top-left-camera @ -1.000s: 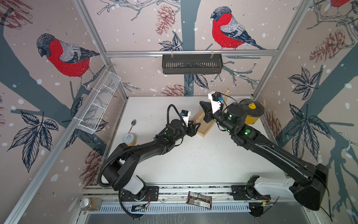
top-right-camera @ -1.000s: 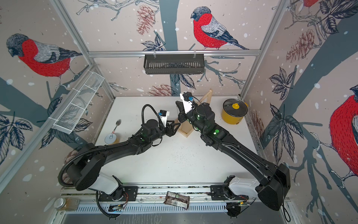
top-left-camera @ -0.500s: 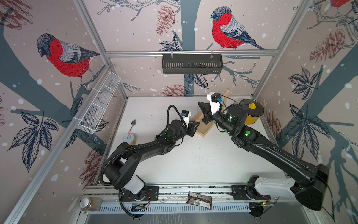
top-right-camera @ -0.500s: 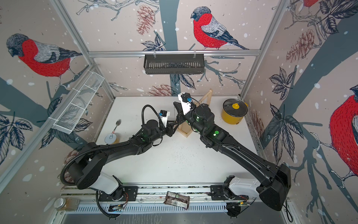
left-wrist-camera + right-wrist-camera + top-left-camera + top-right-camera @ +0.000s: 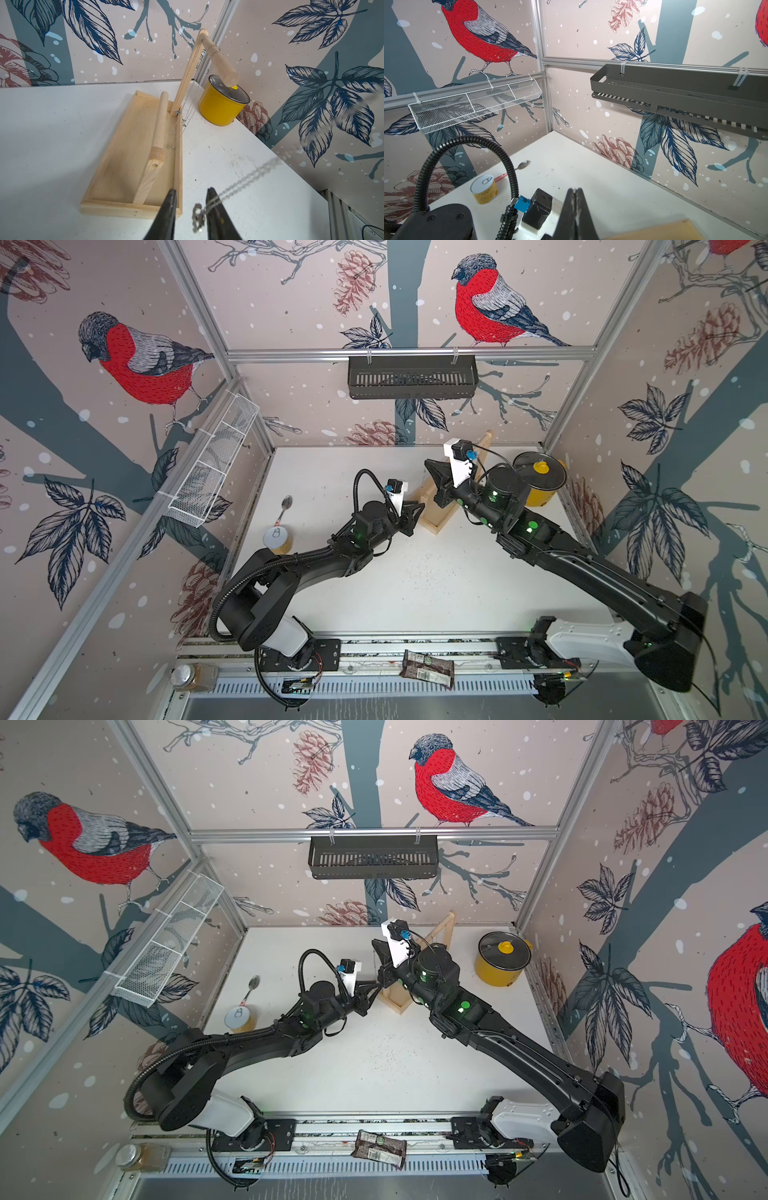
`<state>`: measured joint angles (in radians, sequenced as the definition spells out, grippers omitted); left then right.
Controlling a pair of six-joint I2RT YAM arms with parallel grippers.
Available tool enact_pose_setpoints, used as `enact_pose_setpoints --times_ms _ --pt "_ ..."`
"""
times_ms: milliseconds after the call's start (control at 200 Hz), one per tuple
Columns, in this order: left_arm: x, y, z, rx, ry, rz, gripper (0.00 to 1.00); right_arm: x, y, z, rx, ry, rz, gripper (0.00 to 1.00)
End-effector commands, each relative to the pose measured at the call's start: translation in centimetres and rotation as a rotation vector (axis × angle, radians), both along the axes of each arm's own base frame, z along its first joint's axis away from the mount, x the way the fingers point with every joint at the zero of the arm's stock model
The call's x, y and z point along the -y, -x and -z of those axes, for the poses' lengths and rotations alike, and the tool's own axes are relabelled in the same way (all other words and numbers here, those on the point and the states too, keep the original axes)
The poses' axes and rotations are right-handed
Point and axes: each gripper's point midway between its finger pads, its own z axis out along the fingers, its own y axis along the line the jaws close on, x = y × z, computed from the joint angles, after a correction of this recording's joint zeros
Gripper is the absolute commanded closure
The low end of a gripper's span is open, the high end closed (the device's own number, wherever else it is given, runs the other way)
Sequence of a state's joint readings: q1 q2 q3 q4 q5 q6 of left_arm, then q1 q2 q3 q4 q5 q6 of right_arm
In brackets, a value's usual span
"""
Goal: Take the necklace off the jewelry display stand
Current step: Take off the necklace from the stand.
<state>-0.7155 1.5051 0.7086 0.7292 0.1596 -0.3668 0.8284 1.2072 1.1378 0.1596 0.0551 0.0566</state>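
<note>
Slippage risk: left gripper (image 5: 191, 193), fingers parted round the ring end of the necklace (image 5: 249, 177) strung in air beside the jewelry display stand (image 5: 128, 149) near the far edge of the bench (image 5: 52, 135), may close on nothing; right gripper (image 5: 575, 190) clenched, hold unverified.

In both top views, the jewelry display stand (image 5: 436, 519) is set at the centre of the frame, toward the back of the bench (image 5: 415, 585). The pot (image 5: 542, 497) is placed to its right. At centre left the can (image 5: 277, 540) is found, with the spoon (image 5: 286, 503) just above it. A wrapper (image 5: 426, 672) is laid at bottom centre.
</note>
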Motion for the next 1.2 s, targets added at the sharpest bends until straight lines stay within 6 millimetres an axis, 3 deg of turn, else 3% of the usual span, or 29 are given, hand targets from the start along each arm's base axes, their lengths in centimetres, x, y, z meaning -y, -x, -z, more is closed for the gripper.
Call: enact_pose_setpoints --times_ms 0,550,986,1196 --pt "0.3 0.1 -1.9 0.058 0.043 0.013 0.73 0.1 0.1 -0.7 0.012 -0.02 0.006 0.96" --pt "0.5 0.5 -1.3 0.041 0.03 0.021 0.84 -0.2 -0.3 -0.6 0.014 -0.01 0.009 0.96" --pt "-0.3 1.0 -0.5 0.016 0.016 0.008 0.85 -0.5 -0.3 -0.3 0.006 -0.018 0.0 0.96" --pt "-0.8 1.8 0.1 -0.023 0.011 0.015 0.87 -0.9 0.0 0.7 -0.016 -0.01 -0.008 0.96"
